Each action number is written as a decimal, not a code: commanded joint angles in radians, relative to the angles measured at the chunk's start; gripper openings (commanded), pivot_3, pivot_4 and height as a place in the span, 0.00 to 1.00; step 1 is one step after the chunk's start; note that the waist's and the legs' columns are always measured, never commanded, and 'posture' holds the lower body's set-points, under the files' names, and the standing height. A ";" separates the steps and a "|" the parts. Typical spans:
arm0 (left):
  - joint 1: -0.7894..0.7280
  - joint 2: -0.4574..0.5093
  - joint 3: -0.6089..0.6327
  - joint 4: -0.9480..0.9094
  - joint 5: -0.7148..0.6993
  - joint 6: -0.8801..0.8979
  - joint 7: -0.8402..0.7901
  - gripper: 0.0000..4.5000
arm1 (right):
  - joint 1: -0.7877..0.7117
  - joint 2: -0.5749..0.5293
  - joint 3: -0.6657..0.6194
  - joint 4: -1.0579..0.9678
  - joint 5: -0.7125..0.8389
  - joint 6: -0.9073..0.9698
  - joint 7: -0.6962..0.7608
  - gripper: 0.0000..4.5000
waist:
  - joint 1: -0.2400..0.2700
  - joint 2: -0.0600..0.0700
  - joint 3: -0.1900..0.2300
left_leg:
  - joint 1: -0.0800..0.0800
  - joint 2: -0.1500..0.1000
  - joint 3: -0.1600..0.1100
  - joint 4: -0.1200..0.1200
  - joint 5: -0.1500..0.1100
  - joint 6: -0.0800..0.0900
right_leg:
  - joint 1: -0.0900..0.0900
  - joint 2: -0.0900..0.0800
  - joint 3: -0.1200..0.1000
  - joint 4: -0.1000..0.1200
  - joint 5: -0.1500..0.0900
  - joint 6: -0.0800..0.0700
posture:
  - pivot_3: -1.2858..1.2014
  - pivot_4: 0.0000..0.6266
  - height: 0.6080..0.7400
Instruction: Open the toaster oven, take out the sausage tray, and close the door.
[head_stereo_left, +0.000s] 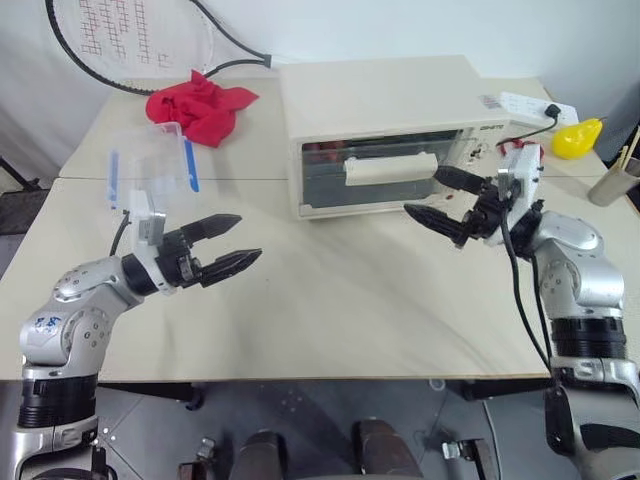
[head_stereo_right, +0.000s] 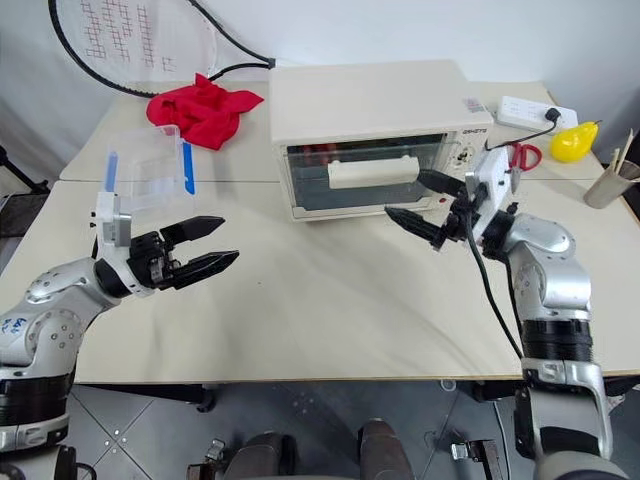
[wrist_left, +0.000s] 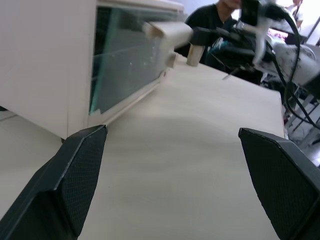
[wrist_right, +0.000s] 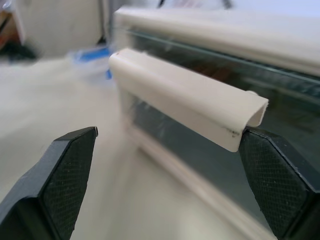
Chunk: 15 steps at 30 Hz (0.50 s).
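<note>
The cream-white toaster oven (head_stereo_left: 380, 100) stands at the back middle of the table. Its door (head_stereo_left: 330, 180) is partly open, the dark glass tilted outward, with the wide cream bar handle (head_stereo_left: 392, 167) across it. Behind that glass the sausage tray can be seen. My right gripper (head_stereo_left: 422, 191) is open and points at the right end of the handle, one finger tucked behind it. In the right wrist view the handle (wrist_right: 185, 102) lies close ahead between the two fingers (wrist_right: 65, 175). My left gripper (head_stereo_left: 249, 235) is open and empty, hovering over the table left of the oven.
A clear plastic box with blue clips (head_stereo_left: 150, 165) stands behind my left arm. A red cloth (head_stereo_left: 200, 105) and a racket (head_stereo_left: 130, 40) lie at the back left. A power strip (head_stereo_left: 530, 105), a yellow object (head_stereo_left: 577, 138) and a cup (head_stereo_left: 612, 182) sit right of the oven.
</note>
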 joint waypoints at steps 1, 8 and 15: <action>-0.085 -0.021 0.015 0.047 -0.034 0.005 -0.009 0.90 | 0.052 -0.030 0.044 -0.076 -0.043 -0.120 0.090 1.00 | -0.002 0.000 0.000 | 0.000 0.000 0.000 0.000 0.000 0.000 | 0.000 0.000 0.000 0.000 0.000 0.000 | 0.52 0.24 1.00; -0.239 -0.109 -0.099 0.156 0.063 -0.064 -0.038 0.50 | 0.047 -0.026 0.035 -0.027 -0.084 -0.216 0.077 1.00 | -0.012 0.000 0.000 | 0.000 -0.002 0.000 0.001 0.000 0.000 | 0.000 0.000 0.000 0.001 0.000 0.000 | 0.52 0.24 1.00; -0.382 -0.248 -0.190 0.345 0.196 -0.196 -0.028 0.06 | 0.057 -0.027 0.041 -0.022 -0.092 -0.239 0.077 1.00 | -0.011 0.000 0.001 | 0.000 -0.003 0.000 0.002 0.000 0.000 | 0.000 0.000 0.000 0.001 0.000 0.000 | 0.52 0.24 1.00</action>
